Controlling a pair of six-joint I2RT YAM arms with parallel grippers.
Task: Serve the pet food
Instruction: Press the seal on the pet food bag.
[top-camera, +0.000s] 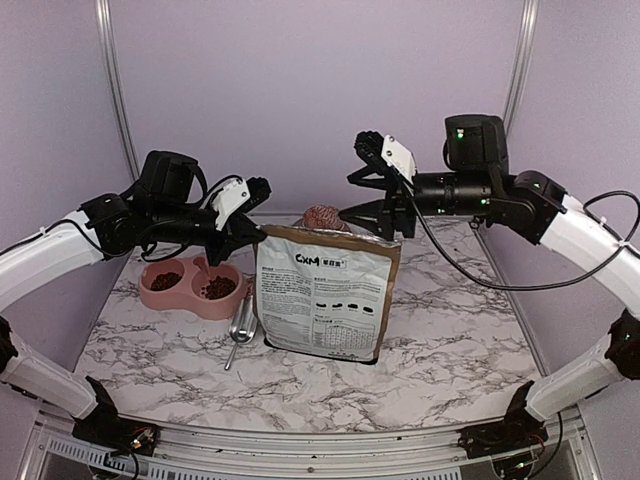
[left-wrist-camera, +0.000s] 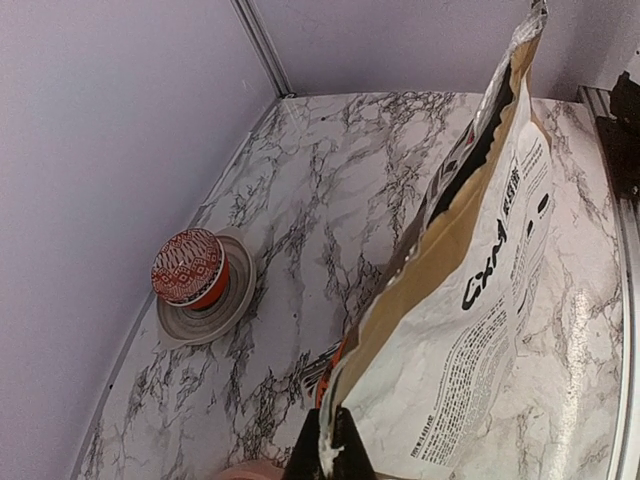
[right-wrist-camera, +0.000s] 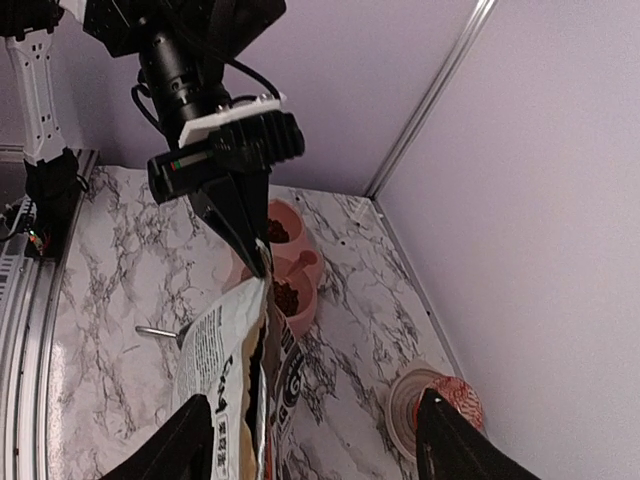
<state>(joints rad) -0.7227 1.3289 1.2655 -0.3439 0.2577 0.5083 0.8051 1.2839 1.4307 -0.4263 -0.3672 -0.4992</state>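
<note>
The desk (top-camera: 450, 340) carries the tall bag (top-camera: 322, 300), standing up. My left pincer (top-camera: 256, 232) is clenched on its top corner. My right pincer (top-camera: 352, 182) is released, near the other corner. The pet food (top-camera: 217, 288) lies in the pink bowl (top-camera: 190, 303) in two heaps, side by side from left to right, pointing nowhere. I think serving is nearly done. Next, I gently let the bag go.

The left gripper (top-camera: 258, 232) is clamped on the bag's (top-camera: 325, 300) top left corner; the right gripper (top-camera: 350, 188) is held with jaws spread by the other top corner.
</note>
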